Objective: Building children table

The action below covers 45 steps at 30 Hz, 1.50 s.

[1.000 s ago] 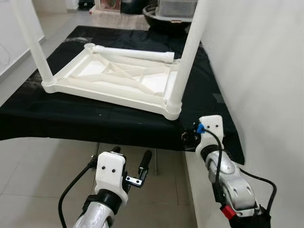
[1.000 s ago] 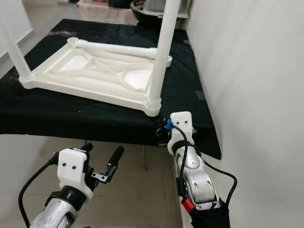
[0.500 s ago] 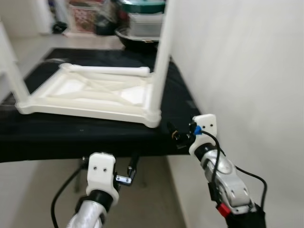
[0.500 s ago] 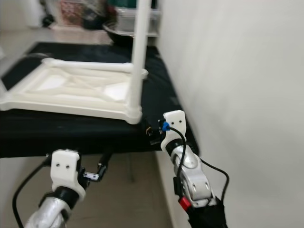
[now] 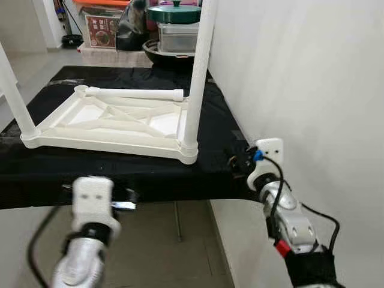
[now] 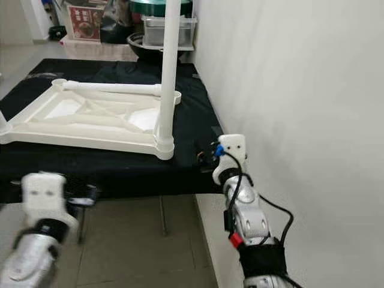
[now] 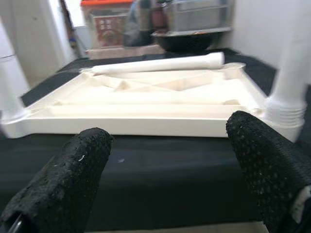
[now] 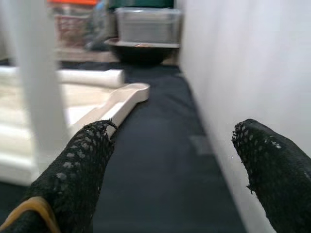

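The child's tabletop lies upside down on the black worktop so legs can go in from above; a loose leg waits across its far edge. My left hand and right hand hover spread, empty, at the near edge.

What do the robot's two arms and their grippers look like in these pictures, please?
Both arms are silver metal. The right gripper has a white plastic housing with two dots, a blue connector, a looping black cable, a red tag and a black cuff lower down. The left gripper has a blocky white housing with two dark dots and a black cable. Both have black, textured fingers.
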Tool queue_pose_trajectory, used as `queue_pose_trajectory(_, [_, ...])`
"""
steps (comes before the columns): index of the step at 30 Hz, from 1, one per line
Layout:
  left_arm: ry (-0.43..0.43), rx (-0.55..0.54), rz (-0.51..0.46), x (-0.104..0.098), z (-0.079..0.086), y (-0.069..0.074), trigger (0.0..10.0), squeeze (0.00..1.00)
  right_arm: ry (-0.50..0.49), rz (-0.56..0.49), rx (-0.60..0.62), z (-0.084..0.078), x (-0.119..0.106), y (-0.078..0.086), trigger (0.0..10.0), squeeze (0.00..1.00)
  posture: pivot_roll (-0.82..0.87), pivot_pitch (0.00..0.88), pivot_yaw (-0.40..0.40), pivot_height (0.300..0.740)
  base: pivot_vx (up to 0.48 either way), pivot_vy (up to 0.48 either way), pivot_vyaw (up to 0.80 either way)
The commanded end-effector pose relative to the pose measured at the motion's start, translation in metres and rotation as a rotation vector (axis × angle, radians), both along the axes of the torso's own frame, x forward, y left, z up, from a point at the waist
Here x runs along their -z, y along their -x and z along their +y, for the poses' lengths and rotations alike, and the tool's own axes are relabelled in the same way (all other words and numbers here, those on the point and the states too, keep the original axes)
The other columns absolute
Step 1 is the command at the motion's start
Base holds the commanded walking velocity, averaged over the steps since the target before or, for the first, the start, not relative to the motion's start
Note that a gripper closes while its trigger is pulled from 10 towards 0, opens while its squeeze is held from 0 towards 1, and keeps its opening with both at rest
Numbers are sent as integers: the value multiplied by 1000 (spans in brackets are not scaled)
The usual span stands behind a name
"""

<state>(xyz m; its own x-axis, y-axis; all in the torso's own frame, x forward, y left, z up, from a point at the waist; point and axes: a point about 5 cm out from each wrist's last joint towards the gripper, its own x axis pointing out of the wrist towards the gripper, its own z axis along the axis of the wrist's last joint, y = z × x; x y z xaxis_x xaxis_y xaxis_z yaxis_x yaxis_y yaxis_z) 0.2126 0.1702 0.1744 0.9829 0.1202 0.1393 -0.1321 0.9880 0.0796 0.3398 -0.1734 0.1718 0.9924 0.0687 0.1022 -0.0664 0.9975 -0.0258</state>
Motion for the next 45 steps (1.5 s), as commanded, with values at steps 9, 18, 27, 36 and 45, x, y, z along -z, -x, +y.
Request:
queue_pose_trajectory(9, [-4,8,3,-3,-9,-1,10000,0,-5,-14,49,-7,-6,-16,10000,0,88,57,-67,740,0,0,0])
queue_pose_trajectory(18, [-33,-87,-58,-18,9,-8,10000,0,-16,-86,55,-6,-28,-31,10000,0,93,64,-68,740,0,0,0])
queue_pose_trajectory(27, [-41,-97,-78,-23,10,-10,10000,0,1,-125,43,0,-38,-40,10000,0,92,64,-71,740,173,0,0])
queue_pose_trajectory(36, [-41,-111,-94,-28,13,-10,10000,0,-13,-124,73,-4,-39,-44,10000,0,92,67,-73,740,284,0,0])
queue_pose_trajectory(45, [-51,-160,-137,-38,25,-12,10000,0,-3,-136,78,-7,-44,-50,10000,0,95,58,-74,740,296,0,0])
